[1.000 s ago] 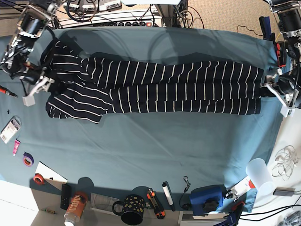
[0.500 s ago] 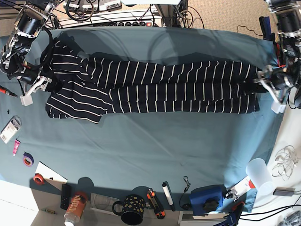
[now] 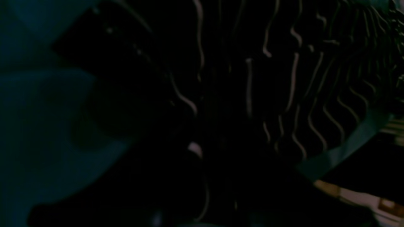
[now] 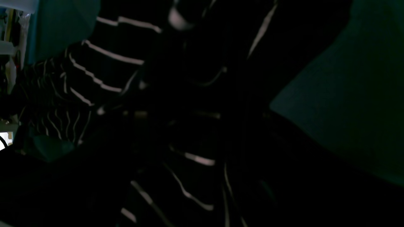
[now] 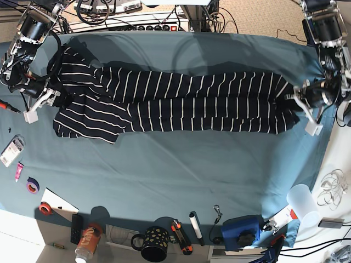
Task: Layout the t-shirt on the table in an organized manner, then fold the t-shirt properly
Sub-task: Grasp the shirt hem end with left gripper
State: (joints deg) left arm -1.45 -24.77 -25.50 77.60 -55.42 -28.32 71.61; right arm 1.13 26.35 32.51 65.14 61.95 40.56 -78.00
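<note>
The t-shirt (image 5: 192, 101), dark with thin white stripes, lies stretched in a long narrow band across the far half of the teal table (image 5: 181, 175), its sleeves at the left end. My left gripper (image 5: 304, 104) is at the shirt's right end, where the fabric bunches toward it, and it looks shut on the hem. Its wrist view is dark, with rippled t-shirt fabric (image 3: 284, 78) over the table (image 3: 38, 110). At the sleeve end my right gripper (image 5: 44, 101) stands open. Close below that camera are the t-shirt (image 4: 110, 63) and the table (image 4: 347, 94).
Along the near edge stand a dotted mug (image 5: 153, 244), an orange can (image 5: 88, 241), a marker (image 5: 196, 227), a blue tool (image 5: 241, 230) and a white cup (image 5: 301, 200). Tape rolls (image 5: 33, 186) lie front left. A power strip (image 5: 137, 24) sits behind the far edge.
My left gripper has moved left onto the shirt's right end and closed, and that end has drawn inward and bunched. The right gripper shifted slightly toward the far side.
</note>
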